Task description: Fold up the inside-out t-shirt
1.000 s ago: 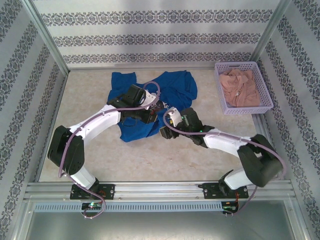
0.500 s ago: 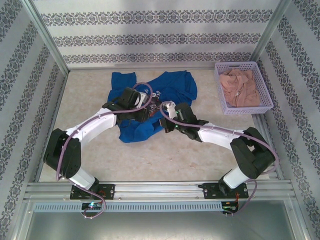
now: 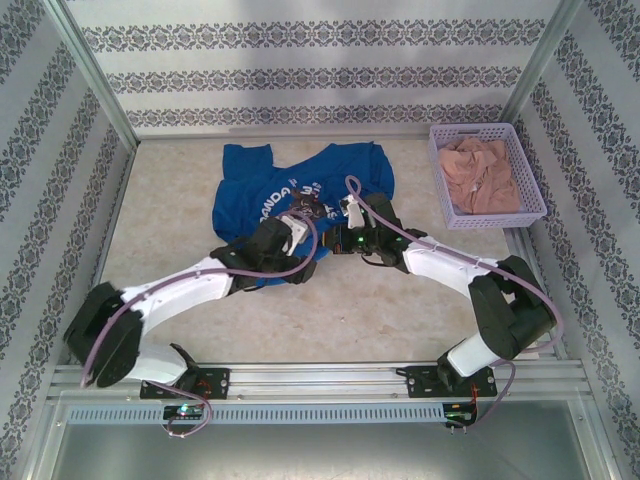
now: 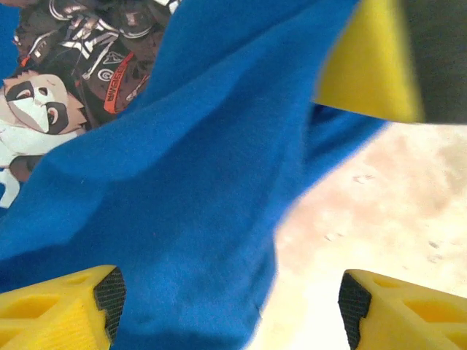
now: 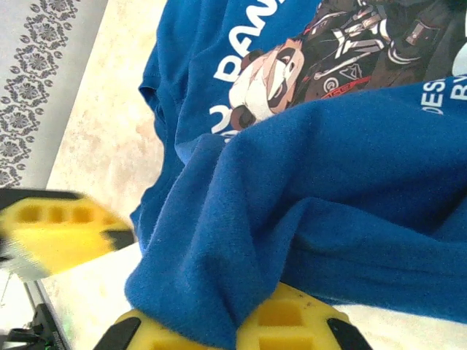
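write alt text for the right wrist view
A royal-blue t-shirt with a panda graphic and white lettering lies bunched on a beige table, a thick fold of it caught in the yellow right pincer at the bottom edge.

Soft, even light fills the overhead view, leaving faint shadows under the arms [image 3: 200, 285]. In the left wrist view the table [image 4: 379, 211] glares pale and the yellow fingers [image 4: 55, 313] blur; the right wrist view shows the blue shirt [image 5: 314, 189] sharp.
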